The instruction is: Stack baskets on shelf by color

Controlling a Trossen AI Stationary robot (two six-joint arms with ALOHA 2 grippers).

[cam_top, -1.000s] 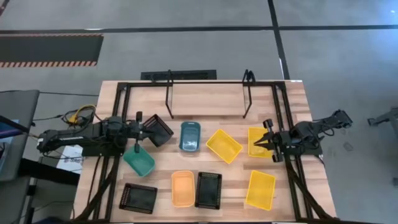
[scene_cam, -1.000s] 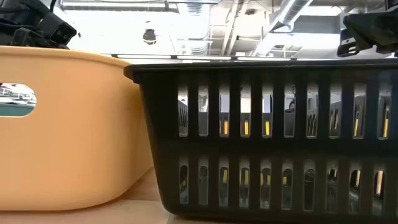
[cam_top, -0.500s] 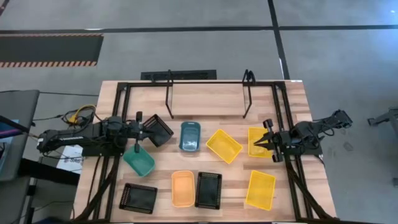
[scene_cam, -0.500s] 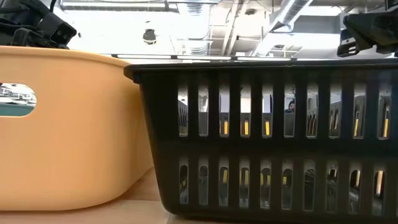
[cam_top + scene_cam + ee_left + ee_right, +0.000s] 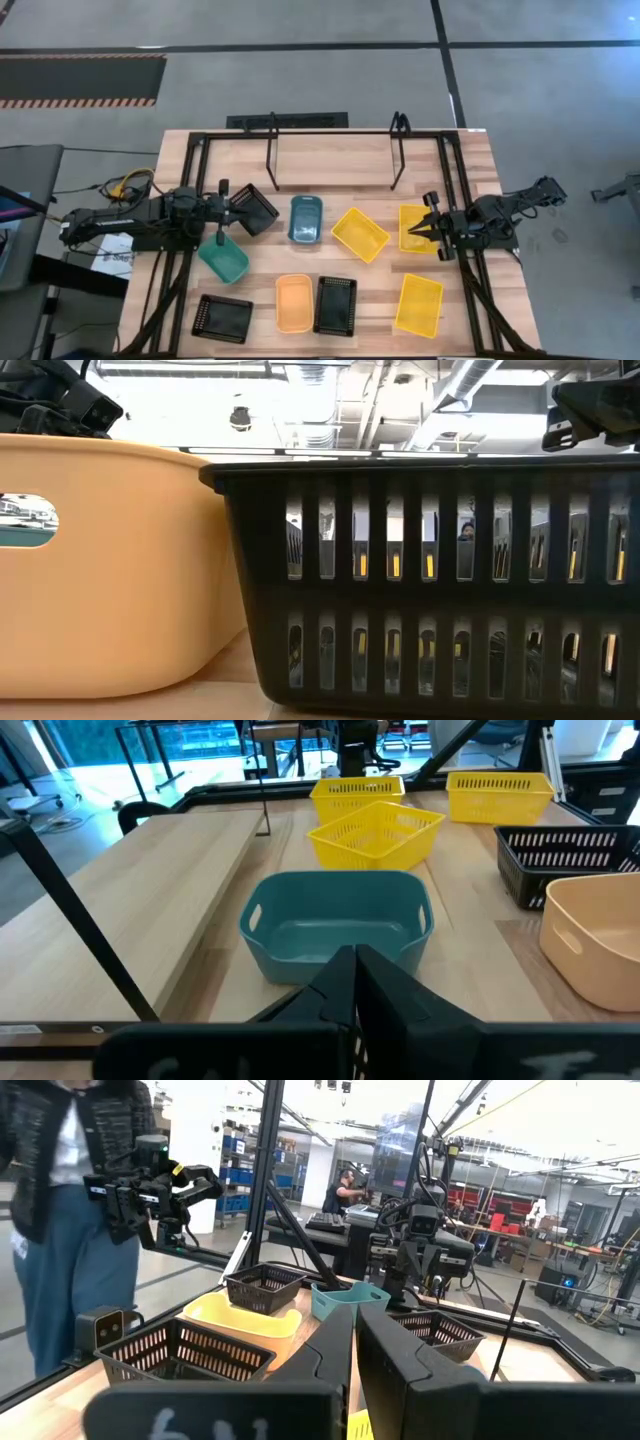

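Nine baskets lie on the wooden table in the high view: three yellow (image 5: 360,233), one blue-grey (image 5: 305,220), one teal (image 5: 222,258), one orange (image 5: 293,302) and three black (image 5: 335,303). One black basket (image 5: 255,208) sits tilted just beyond my left gripper (image 5: 228,213), and no touch shows. That gripper is shut (image 5: 355,952) and points at the blue-grey basket (image 5: 335,925). My right gripper (image 5: 425,228) is slightly open and stands over a yellow basket (image 5: 415,228) near the table's right edge. The shelf (image 5: 270,160) stands at the far side.
The large black frame (image 5: 190,200) runs along the table's edges under both arms. In the low view an orange basket (image 5: 110,560) and a black basket (image 5: 430,580) fill the foreground. A person (image 5: 60,1200) stands beyond the table. Bare wood (image 5: 330,165) lies between the shelf uprights.
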